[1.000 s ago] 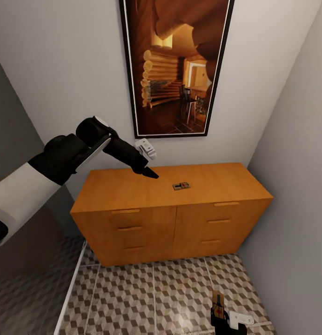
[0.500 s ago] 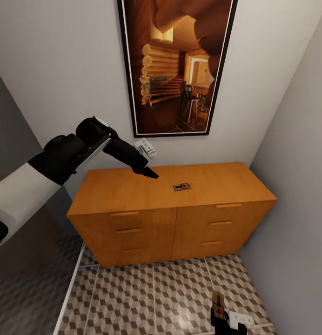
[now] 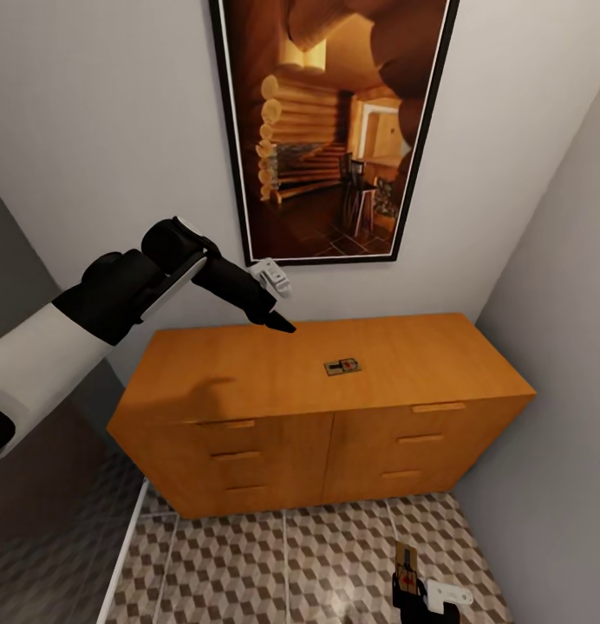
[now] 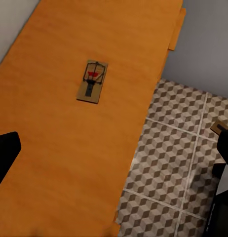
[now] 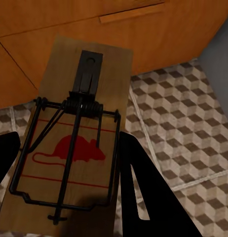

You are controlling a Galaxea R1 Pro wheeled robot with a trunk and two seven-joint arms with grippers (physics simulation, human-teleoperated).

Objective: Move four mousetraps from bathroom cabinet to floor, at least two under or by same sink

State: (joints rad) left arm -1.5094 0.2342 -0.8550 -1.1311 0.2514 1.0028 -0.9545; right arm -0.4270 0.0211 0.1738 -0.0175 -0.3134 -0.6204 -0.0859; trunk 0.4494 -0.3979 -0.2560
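One mousetrap (image 3: 342, 367) lies flat on the top of the orange-brown cabinet (image 3: 239, 377), right of its middle. My left gripper (image 3: 280, 326) hovers above the cabinet top, left of and behind that trap, with nothing in it. The left wrist view looks down on this mousetrap (image 4: 93, 80) from above, with the dark fingers (image 4: 6, 152) spread wide. High over the cube-patterned bathroom floor (image 3: 317, 563), in front of the cabinet, my right gripper (image 3: 407, 579) is shut on a second mousetrap (image 5: 74, 143), red mouse print up.
A large dark-framed picture (image 3: 330, 130) hangs on the wall above the cabinet. A grey wall (image 3: 560, 390) closes the right side next to the cabinet. A dark panel (image 3: 31, 468) and a white floor strip (image 3: 125, 555) stand to the left.
The whole view has shifted: cabinet and picture sit lower and larger, so the camera has moved closer. Both arms hold the same pose, and the trap on the cabinet has not moved.
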